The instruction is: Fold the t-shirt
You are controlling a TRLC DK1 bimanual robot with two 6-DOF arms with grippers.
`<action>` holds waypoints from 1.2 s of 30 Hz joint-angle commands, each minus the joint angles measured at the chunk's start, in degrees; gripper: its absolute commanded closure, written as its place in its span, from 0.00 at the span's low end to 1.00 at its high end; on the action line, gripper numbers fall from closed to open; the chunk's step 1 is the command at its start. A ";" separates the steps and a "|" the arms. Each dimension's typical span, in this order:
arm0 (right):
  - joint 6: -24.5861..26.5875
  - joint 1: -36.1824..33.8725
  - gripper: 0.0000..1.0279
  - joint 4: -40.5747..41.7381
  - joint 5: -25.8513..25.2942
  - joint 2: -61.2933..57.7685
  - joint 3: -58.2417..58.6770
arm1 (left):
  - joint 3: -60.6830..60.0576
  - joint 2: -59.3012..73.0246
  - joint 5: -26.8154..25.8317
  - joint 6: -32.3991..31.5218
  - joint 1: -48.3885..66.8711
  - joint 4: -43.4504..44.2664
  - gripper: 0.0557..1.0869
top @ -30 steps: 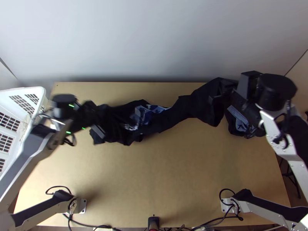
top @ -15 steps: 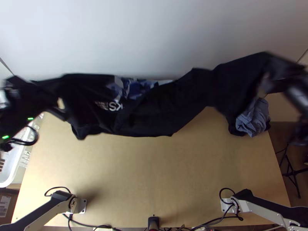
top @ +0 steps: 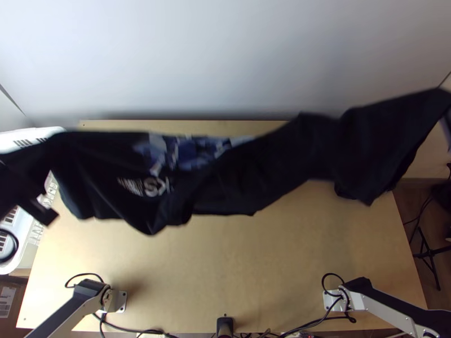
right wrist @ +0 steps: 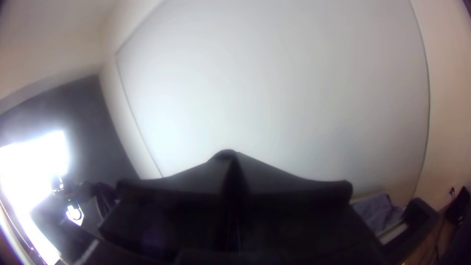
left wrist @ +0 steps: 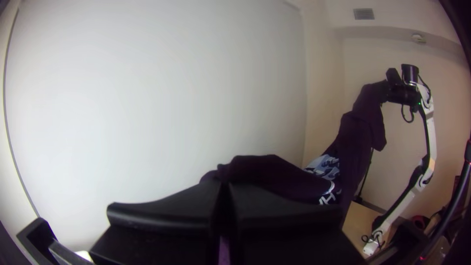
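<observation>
The black t-shirt (top: 270,169), with a blue patterned print and white lettering, hangs stretched and creased between both arms above the table (top: 237,265). My left gripper (top: 36,205) is at the left edge of the top view. In the left wrist view my left gripper (left wrist: 224,189) is shut on one end of the shirt (left wrist: 274,172). The right gripper (top: 447,127) is cut off by the top view's right edge, at the shirt's other end. From the right wrist view, my right gripper (right wrist: 233,164) is shut, dark cloth (right wrist: 225,153) at its fingertips.
A white basket (top: 28,242) with slotted walls stands at the table's left side. Grey-blue cloth (right wrist: 380,212) lies beyond the right gripper in the right wrist view. Cables (top: 132,331) run along the table's near edge, and a black stand (top: 425,253) is at the right.
Both grippers have moved outward, away from each other, and the shirt has risen and been drawn out from bunched to a wide stretch. In the last half second its middle came slightly nearer the arm bases.
</observation>
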State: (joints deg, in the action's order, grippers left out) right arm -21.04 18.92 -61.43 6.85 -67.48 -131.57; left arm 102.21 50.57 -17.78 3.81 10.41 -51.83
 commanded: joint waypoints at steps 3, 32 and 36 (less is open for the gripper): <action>1.35 2.44 0.97 -9.85 3.78 0.69 2.81 | -11.69 -6.18 -3.84 -0.21 3.30 -8.81 0.96; 7.94 -9.42 0.97 25.39 13.80 -48.36 32.60 | 15.65 79.78 -12.01 3.31 -22.98 -3.98 0.96; 7.59 -10.30 0.97 30.40 13.89 -50.73 35.94 | 19.16 84.08 -11.84 2.51 -22.37 -4.77 0.91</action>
State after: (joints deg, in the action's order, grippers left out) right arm -13.65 10.85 -38.28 20.60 -110.02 -100.12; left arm 107.31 120.60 -30.55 7.51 -11.25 -50.57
